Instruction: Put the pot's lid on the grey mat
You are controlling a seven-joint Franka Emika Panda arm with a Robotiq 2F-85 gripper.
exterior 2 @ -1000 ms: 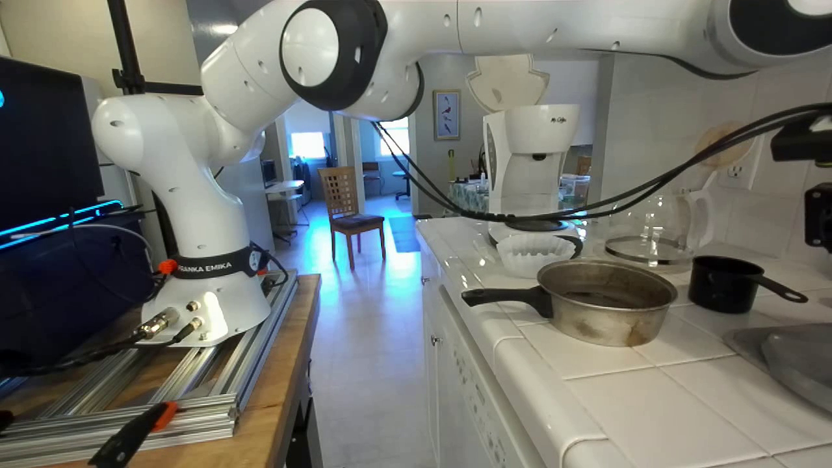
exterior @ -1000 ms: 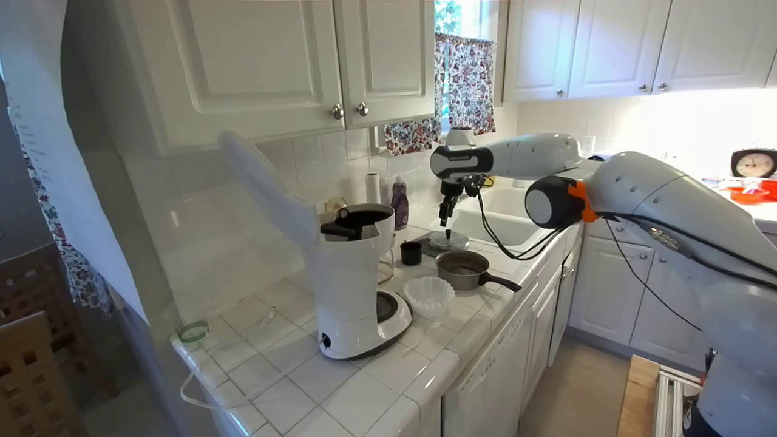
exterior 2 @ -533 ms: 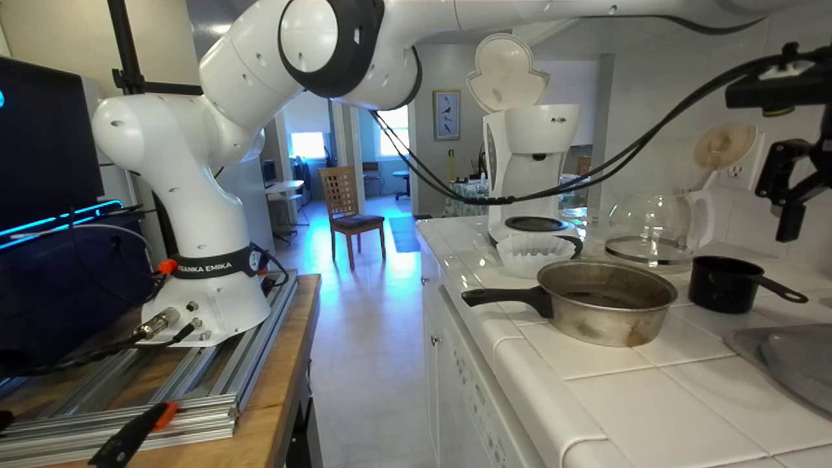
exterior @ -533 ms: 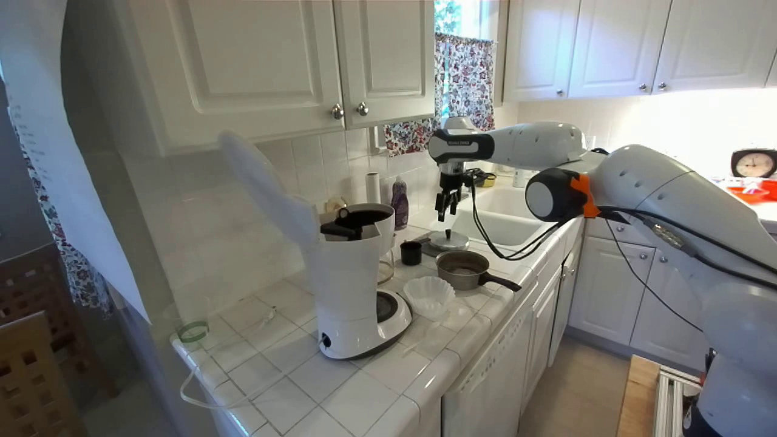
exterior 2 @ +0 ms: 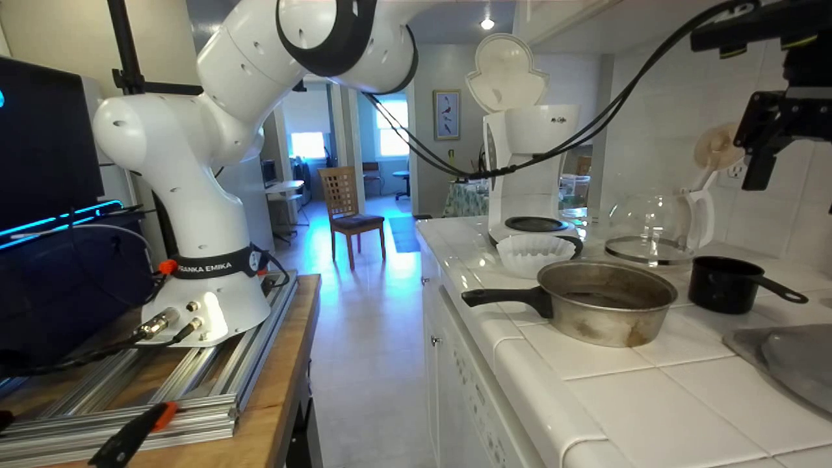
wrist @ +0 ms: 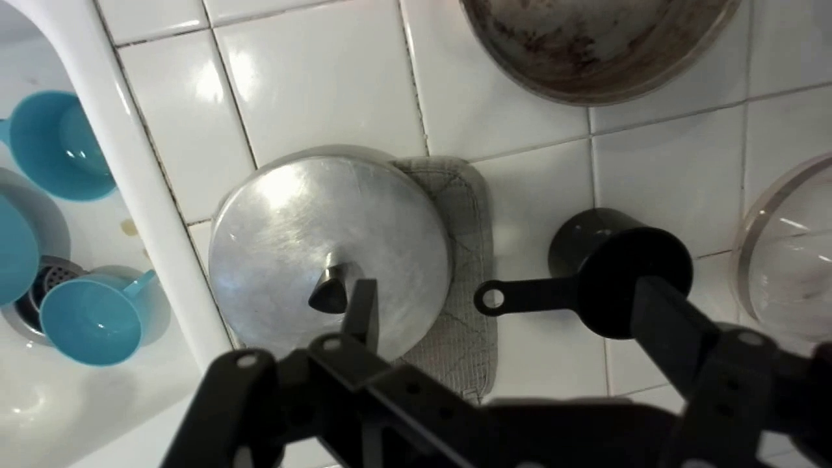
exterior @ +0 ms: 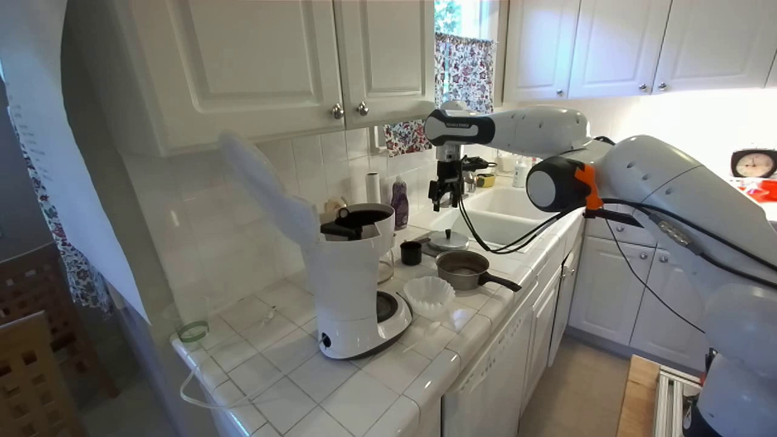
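The round silvery lid (wrist: 279,260) with a dark knob lies on the grey mat (wrist: 465,234). Part of the mat shows beside the lid. In an exterior view the lid (exterior: 448,241) rests flat behind the dark metal pot (exterior: 464,277). In an exterior view the lid (exterior 2: 806,364) is cut off at the right edge. The pot (exterior 2: 608,318) stands uncovered on the tiles with its handle over the counter's front side. My gripper (wrist: 507,292) is open and empty, high above the counter. In an exterior view my gripper (exterior: 444,203) is apart from the lid.
A small black cup (wrist: 585,253) with a handle stands beside the mat. The sink (wrist: 130,162) with several blue cups (wrist: 91,322) is on the lid's far side. A glass carafe (exterior 2: 650,227), paper filter (exterior 2: 534,252) and white coffee maker (exterior 2: 533,175) stand further along.
My gripper has risen from just above the lid's knob, and its fingers now show further apart. The lid, mat and pot have stayed in place.
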